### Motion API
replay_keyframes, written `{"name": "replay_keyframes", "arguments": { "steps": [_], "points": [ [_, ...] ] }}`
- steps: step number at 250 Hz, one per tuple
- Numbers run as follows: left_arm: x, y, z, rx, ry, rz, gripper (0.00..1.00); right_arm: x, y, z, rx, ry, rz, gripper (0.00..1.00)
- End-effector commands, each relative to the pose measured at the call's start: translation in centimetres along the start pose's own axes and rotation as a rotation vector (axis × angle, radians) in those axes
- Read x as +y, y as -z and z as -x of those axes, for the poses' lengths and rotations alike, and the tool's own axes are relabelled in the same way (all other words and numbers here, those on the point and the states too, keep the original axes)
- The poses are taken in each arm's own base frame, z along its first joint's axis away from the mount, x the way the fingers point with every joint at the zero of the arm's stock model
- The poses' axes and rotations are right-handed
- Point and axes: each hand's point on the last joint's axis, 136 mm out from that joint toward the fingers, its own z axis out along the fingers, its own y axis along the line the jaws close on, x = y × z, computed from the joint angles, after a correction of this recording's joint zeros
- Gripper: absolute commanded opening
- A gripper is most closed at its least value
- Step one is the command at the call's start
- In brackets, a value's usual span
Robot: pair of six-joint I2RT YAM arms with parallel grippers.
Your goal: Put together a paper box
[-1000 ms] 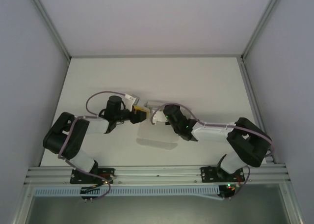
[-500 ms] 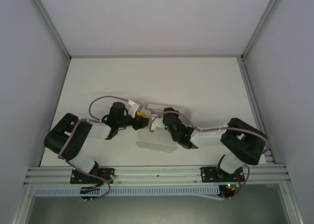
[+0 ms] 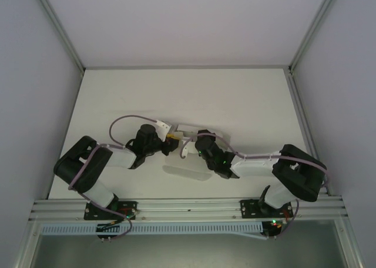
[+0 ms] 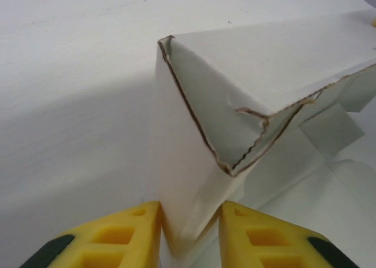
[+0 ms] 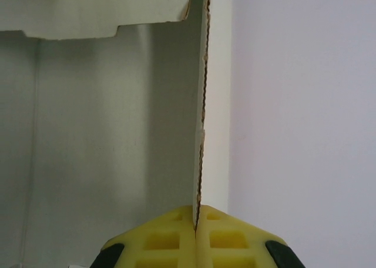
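My left gripper (image 4: 189, 235) pinches a folded corner of the paper box (image 4: 270, 62), my right gripper (image 5: 197, 237) squeezes its thin wall, the box between them over the table (image 3: 235, 97), and I think it's light and bendy, so hold near folds

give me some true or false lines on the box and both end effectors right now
1. The right end effector pinches a thin wall of the paper box, seen edge-on. True.
2. The left end effector hangs open, well away from the box. False: its fingers sit on either side of a folded corner of the box.
3. Both end effectors have yellow fingers. True.
4. The box sits at the far edge of the table, against the back wall. False: it is near the middle, between the two arms.
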Motion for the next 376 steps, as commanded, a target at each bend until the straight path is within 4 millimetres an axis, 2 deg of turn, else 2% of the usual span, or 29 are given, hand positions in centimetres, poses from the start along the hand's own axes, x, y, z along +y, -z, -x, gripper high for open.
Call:
{"name": "replay_keyframes", "arguments": {
  "steps": [1, 17, 49, 58, 81, 126, 182, 197, 205, 230, 250, 270, 317, 376],
  "points": [
    [0.9, 0.2, 2.1, -0.079, -0.032, 0.083, 0.23, 1.9, 0.6, 0.8, -0.032, 0.012, 0.099, 0.0],
    [1.1, 0.4, 2.3, -0.088, -0.031, 0.113, 0.19, 2.2, 0.6, 0.7, -0.026, 0.013, 0.114, 0.0],
    [1.4, 1.0, 2.7, -0.107, -0.047, 0.162, 0.19, 2.3, 0.6, 0.6, -0.019, -0.001, 0.123, 0.0],
    [1.6, 1.1, 2.9, -0.117, -0.05, 0.199, 0.16, 2.4, 0.6, 0.6, -0.015, -0.001, 0.131, 0.0],
    [1.9, 1.2, 2.6, -0.101, -0.052, 0.235, 0.16, 2.7, 0.4, 0.5, -0.003, -0.002, 0.149, 0.0],
    [0.7, 0.5, 3.0, -0.113, -0.056, 0.202, 0.28, 3.0, 0.2, 0.9, -0.004, -0.024, 0.168, 0.0],
    [1.0, -1.1, 3.1, -0.098, -0.056, 0.214, 0.22, 3.1, 0.2, 0.8, -0.001, -0.032, 0.176, 0.0],
    [1.7, -1.4, 2.7, -0.084, -0.046, 0.242, 0.28, 3.3, 0.3, 0.9, -0.004, -0.042, 0.184, 0.0],
    [1.9, -1.6, 2.5, -0.08, -0.043, 0.248, 0.28, 3.3, 0.3, 0.9, -0.007, -0.047, 0.188, 0.0],
    [2.6, -1.7, 2.1, -0.072, -0.031, 0.289, 0.09, 3.4, 0.3, 0.9, -0.004, -0.053, 0.191, 0.0],
    [4.0, -1.2, 1.7, -0.067, -0.039, 0.375, 0.0, 3.5, 0.3, 0.6, 0.008, -0.047, 0.191, 0.0],
    [5.8, -0.4, 0.9, -0.058, -0.033, 0.488, 0.0, 3.3, 0.4, 0.3, 0.027, -0.046, 0.191, 0.0],
    [10.1, 3.4, -0.7, -0.106, 0.013, 0.778, 0.0, 2.9, 0.8, -0.4, 0.049, -0.053, 0.186, 0.0],
    [10.5, 3.4, -1.5, -0.05, -0.014, 0.819, 0.0, 2.6, 1.0, -1.1, 0.089, -0.044, 0.184, 0.0]
  ]
}}
